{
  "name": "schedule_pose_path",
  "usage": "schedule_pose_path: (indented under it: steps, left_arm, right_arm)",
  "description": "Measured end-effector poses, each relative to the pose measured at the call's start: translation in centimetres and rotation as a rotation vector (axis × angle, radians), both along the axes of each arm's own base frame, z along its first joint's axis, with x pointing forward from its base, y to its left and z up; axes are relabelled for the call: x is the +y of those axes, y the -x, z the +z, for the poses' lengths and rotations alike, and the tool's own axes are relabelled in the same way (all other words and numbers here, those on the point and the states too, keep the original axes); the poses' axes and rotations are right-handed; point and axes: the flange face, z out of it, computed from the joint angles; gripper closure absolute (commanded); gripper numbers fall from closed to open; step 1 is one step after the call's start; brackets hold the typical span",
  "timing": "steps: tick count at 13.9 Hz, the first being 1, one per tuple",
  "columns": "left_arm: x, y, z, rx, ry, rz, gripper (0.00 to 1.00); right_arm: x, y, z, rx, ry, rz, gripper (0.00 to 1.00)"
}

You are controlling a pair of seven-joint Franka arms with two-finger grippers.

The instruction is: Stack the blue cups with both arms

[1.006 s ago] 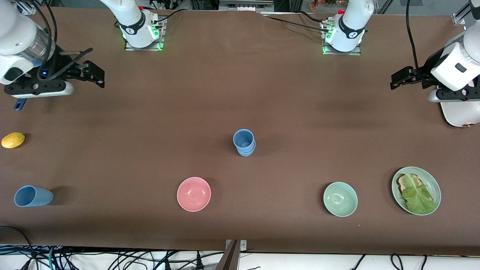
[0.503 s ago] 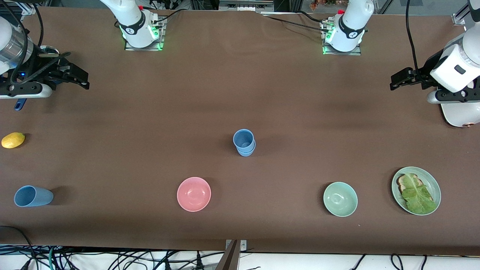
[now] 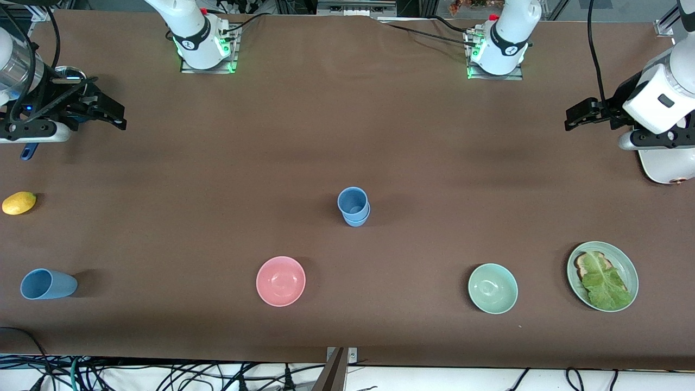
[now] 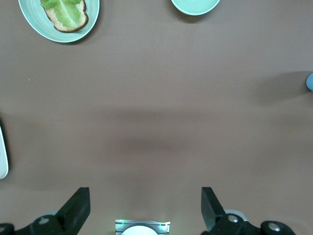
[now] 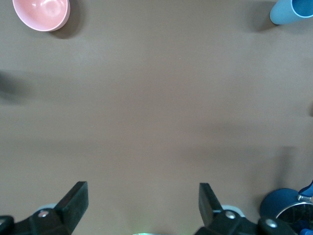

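Two blue cups [image 3: 354,206] stand nested upright in the middle of the table; an edge of them shows in the left wrist view [image 4: 310,81]. Another blue cup [image 3: 48,284] [image 5: 293,11] stands upright near the front edge at the right arm's end. My right gripper [image 3: 111,112] [image 5: 143,196] hangs open and empty over bare table at its own end. My left gripper [image 3: 575,115] [image 4: 145,200] hangs open and empty over bare table at the other end.
A lemon [image 3: 19,202], a pink bowl [image 3: 280,281] [image 5: 41,12], a pale green bowl [image 3: 493,288] and a green plate [image 3: 630,266] with toast and lettuce lie nearer the front camera. A navy saucepan [image 5: 286,208] sits under the right arm. A white appliance [image 3: 665,163] stands by the left arm.
The right arm has drawn back toward its own end of the table, gripper still open. The left arm and the cups have not moved.
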Motion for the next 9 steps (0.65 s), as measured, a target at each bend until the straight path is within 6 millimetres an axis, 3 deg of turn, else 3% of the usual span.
schedule_pose_path:
  steps: [9]
  left_arm:
    - [0.00,0.00,0.00,0.000,0.000,0.000,0.00]
  right_arm:
    - [0.57,0.05,0.07,-0.001,-0.002,0.010,0.00]
